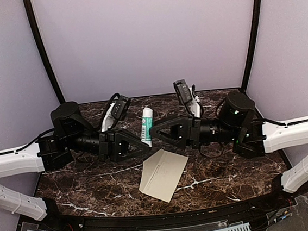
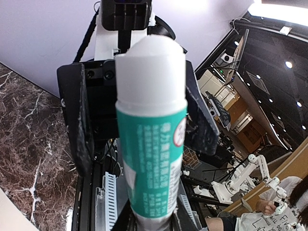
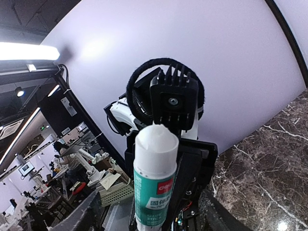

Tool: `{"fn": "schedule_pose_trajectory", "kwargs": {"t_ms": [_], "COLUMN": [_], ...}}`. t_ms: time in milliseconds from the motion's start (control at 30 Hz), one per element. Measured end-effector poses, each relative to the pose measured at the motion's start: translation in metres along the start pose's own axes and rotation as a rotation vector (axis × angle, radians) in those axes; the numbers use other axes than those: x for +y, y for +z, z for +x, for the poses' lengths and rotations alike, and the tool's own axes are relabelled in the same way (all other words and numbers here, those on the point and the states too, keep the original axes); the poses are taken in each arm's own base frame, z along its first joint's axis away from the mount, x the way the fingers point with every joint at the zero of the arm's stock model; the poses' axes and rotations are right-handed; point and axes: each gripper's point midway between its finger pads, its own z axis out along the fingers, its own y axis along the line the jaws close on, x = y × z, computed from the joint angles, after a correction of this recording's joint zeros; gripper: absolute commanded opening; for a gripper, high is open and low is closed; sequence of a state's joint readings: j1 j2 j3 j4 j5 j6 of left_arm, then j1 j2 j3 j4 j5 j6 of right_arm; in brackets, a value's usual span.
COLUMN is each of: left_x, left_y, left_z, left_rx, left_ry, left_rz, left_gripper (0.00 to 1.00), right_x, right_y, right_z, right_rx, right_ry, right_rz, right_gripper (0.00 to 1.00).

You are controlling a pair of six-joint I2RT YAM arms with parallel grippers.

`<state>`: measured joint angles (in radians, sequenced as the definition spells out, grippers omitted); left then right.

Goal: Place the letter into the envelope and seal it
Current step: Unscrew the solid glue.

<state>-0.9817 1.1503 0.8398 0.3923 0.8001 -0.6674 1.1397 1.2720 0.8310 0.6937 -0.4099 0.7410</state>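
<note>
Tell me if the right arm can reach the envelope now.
Probably yes: the right claw stands open, and the envelope lies uncovered nearby; the left claw holds the glue stick.

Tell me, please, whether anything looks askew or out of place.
The envelope lies askew on the table, one corner pointing at the near edge. Nothing looks spilled or damaged.

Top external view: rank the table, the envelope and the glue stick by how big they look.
Largest to smallest:
1. table
2. envelope
3. glue stick
The gaps between them are clear, so none of the three is a close call.
</note>
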Motion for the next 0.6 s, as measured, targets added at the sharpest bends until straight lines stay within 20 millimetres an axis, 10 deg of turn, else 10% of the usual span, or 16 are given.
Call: {"fn": "schedule_pose_trajectory", "kwargs": {"t_ms": [600], "left_x": [-0.008], "left_y": [0.004], "left_z": [0.005], "left_rx": [0.034], "left_ry": [-0.012], "left_rz": [0.073], "left_gripper": [0.00], "right_x": [0.010], "right_y": [0.016], "right_z": [0.004], "right_rx": [0.028], "right_ry": [0.013], "right_rz": [-0.102], "right_gripper": [0.16]}}
